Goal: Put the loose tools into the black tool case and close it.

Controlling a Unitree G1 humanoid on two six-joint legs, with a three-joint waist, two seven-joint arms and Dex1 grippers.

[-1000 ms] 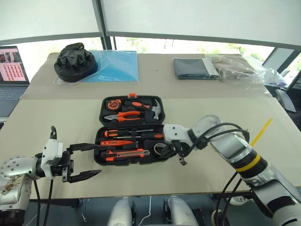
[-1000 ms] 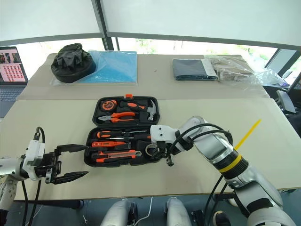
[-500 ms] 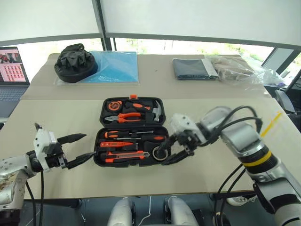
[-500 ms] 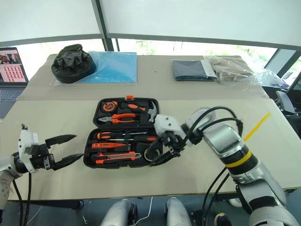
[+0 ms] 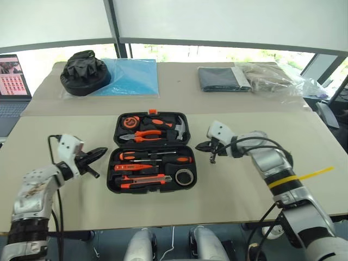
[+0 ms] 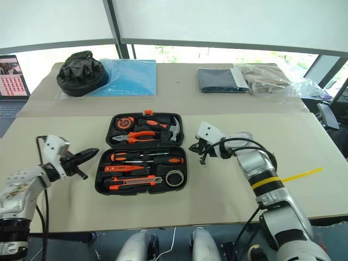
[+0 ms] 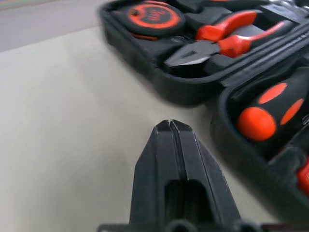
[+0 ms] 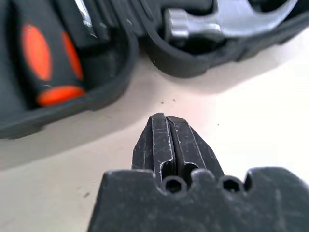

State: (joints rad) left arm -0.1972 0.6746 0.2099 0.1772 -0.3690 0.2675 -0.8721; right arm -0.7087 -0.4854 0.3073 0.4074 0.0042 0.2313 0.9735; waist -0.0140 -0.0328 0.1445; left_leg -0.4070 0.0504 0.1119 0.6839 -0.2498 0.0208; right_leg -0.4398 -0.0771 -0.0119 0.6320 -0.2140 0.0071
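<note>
The black tool case (image 5: 152, 152) is laid open in the middle of the near beige table (image 5: 228, 201). The left gripper (image 5: 102, 151) and right gripper (image 5: 200, 145) are pressed closed, empty, beside it. Large windows (image 5: 217, 22) are seen behind the far table (image 5: 179, 81).

You have two beige flat-topped tables (image 5: 244, 196) set edge to edge under a band of low windows (image 5: 217, 53), daylight coming through below white panels. An open laptop with a lit screen (image 5: 13, 76) sits on a surface beyond the tables' left end.
</note>
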